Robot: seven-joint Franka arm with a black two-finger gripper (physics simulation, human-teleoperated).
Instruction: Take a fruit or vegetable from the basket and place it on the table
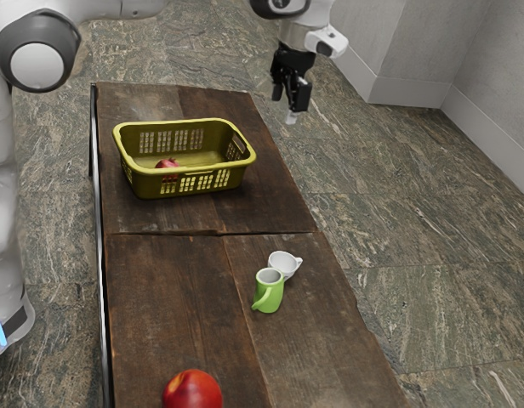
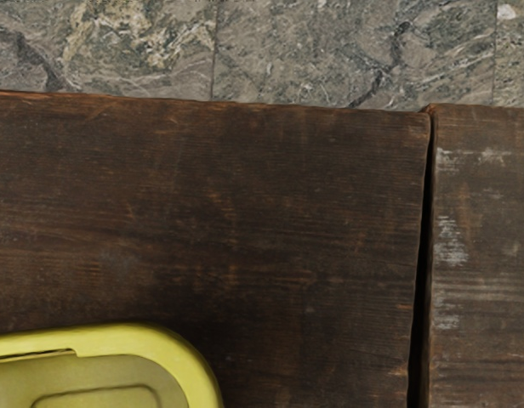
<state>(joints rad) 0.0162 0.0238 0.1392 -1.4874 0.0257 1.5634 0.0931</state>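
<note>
The pincer (image 1: 292,100) is up high, out past the basket (image 1: 185,194) as seen from the foot of the arm. I can't tell if it is apart or together. I think the job is at its first step: getting over to the basket to pick some food.

Next, the pincer should go back toward the foot of the arm until it is right over the basket. Then it needs to be open and go straight down inside. It should keep off the yellow rim, or it might bump the basket and push it.

The red fruit (image 1: 168,163) is in the basket, low down and close to one long side. So it is well below the pincer and nearer the foot of the arm. It looks round, so I guess it could roll away if it gets a poke.

Farther off on the worktop (image 1: 160,280) are a white cup (image 1: 284,263) and a green mug (image 1: 268,291), close by each other. Past them is a big red apple (image 1: 193,391). It is out of the basket, so I think it isn't the one to grab.
</note>
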